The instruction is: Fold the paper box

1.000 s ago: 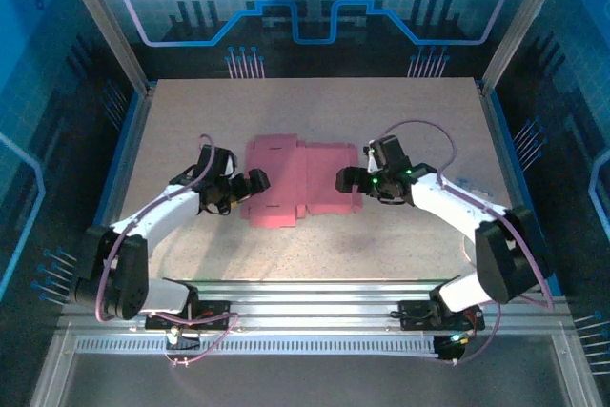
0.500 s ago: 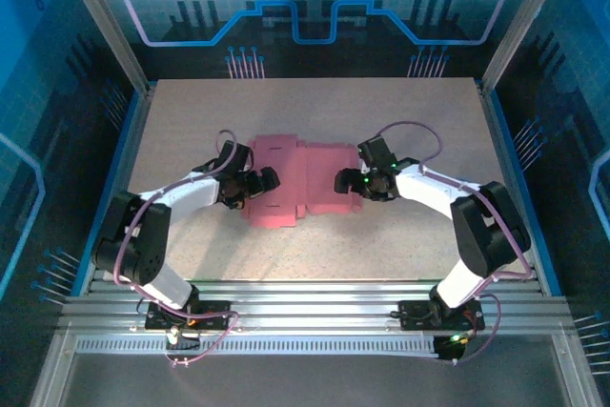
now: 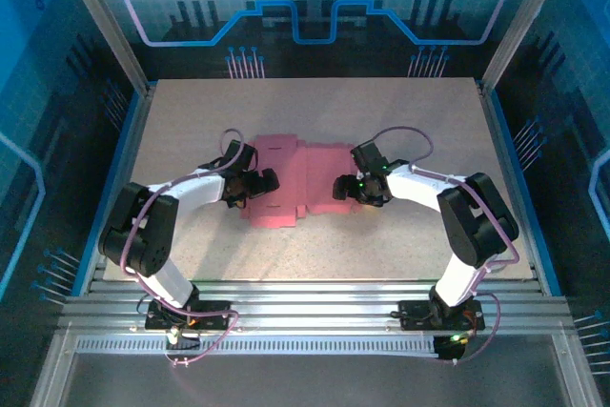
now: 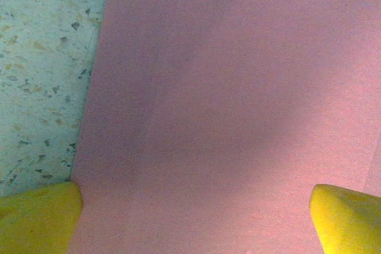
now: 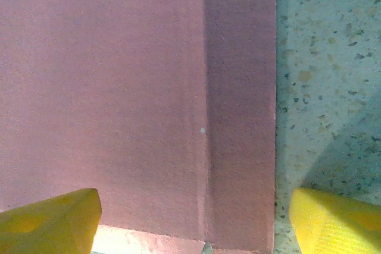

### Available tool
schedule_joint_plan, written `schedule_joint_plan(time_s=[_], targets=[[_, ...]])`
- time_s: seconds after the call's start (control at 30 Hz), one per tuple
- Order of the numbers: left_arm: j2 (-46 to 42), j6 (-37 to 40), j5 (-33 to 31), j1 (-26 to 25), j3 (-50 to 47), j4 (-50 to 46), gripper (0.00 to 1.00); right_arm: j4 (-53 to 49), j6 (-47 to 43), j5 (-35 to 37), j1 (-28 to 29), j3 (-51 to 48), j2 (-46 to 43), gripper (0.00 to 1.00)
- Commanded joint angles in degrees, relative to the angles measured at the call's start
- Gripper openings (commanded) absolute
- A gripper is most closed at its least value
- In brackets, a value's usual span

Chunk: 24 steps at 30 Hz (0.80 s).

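Pink paper box (image 3: 295,178) lies flat on the counter (image 3: 381,254); left fingers (image 4: 36,218) gape open over its 9 o'clock edge, right fingers (image 5: 47,221) open astride its 3 o'clock flap. Best slip one finger beneath that flap before closing

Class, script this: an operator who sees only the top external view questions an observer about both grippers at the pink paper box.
Operator: Is the left gripper open?
Observer: Yes; its yellow fingers stand wide apart, one at the paper box's edge beside the table.
Operator: And the right gripper?
Observer: Open too, straddling the box's edge: one finger over pink, one over table.
Operator: Any crease there?
Observer: Yes, one runs parallel to that edge, between the fingers.
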Motion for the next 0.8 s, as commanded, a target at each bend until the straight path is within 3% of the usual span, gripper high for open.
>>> schedule_joint_plan(time_s=[0.0,0.17,0.47,0.77], targets=[[1.9,1.0,-0.1,-0.4,0.3,-0.9,0.99,0.5,1.4,-0.2,1.4,1.5,2.0,0.79],[2.0,0.9,0.8,-0.4,-0.5,-0.2,0.99,2.3,1.8,-1.1,2.1,1.1,2.2,0.7],[1.7,-0.9,3.8,-0.4,-2.5,2.6,0.99,6.0,1.1,-2.8,2.6,-0.5,-0.5,0.61],[-0.2,-2.2,5.6,-0.4,-4.5,4.3,0.99,7.5,0.9,-2.5,2.6,-1.9,-4.7,0.43]])
